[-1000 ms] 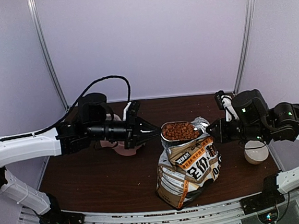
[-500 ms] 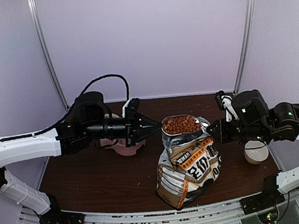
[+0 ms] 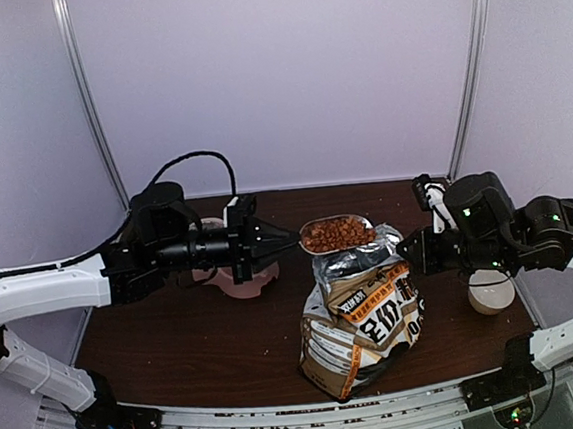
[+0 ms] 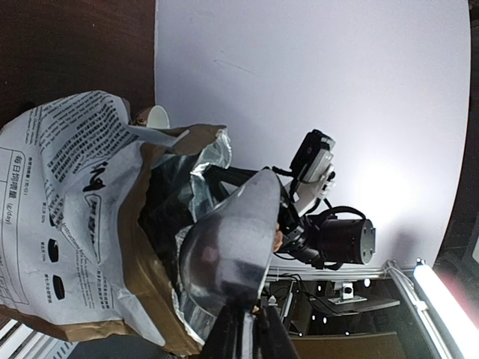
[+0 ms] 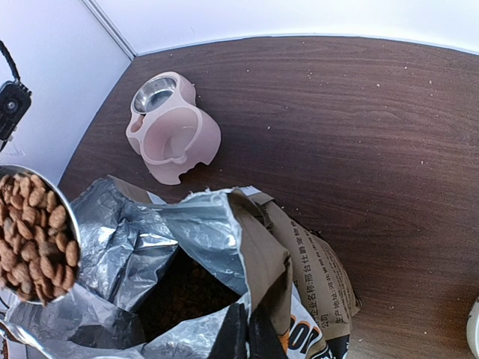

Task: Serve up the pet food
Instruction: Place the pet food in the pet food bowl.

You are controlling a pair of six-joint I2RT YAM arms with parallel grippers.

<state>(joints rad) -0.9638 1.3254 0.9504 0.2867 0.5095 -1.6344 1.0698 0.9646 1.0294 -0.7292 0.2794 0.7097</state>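
A shiny metal scoop [image 3: 359, 219] heaped with reddish-brown pet food [image 3: 335, 234] hangs level just above the open mouth of the white, grey and orange bag [image 3: 364, 318]. My left gripper [image 3: 291, 239] is shut on the scoop's handle. From below, the left wrist view shows the scoop's bowl [image 4: 228, 247] over the foil-lined bag [image 4: 75, 224], with the left gripper [image 4: 251, 325] at its base. My right gripper [image 3: 407, 252] is shut on the bag's right rim. In the right wrist view the right gripper [image 5: 247, 333] pinches the rim. More pet food [image 5: 179, 292] lies dark inside, and the filled scoop [image 5: 34, 235] is at the left edge.
The pink double-basin feeder [image 5: 174, 129] stands on the brown table behind the bag, partly hidden under my left arm [image 3: 240, 282]. A white cup [image 3: 491, 292] sits at the right, below my right arm. Walls close in the back and both sides.
The left arm has drawn back to the left and lifted. The full scoop has come up out of the bag's mouth. The right gripper has held the rim still.
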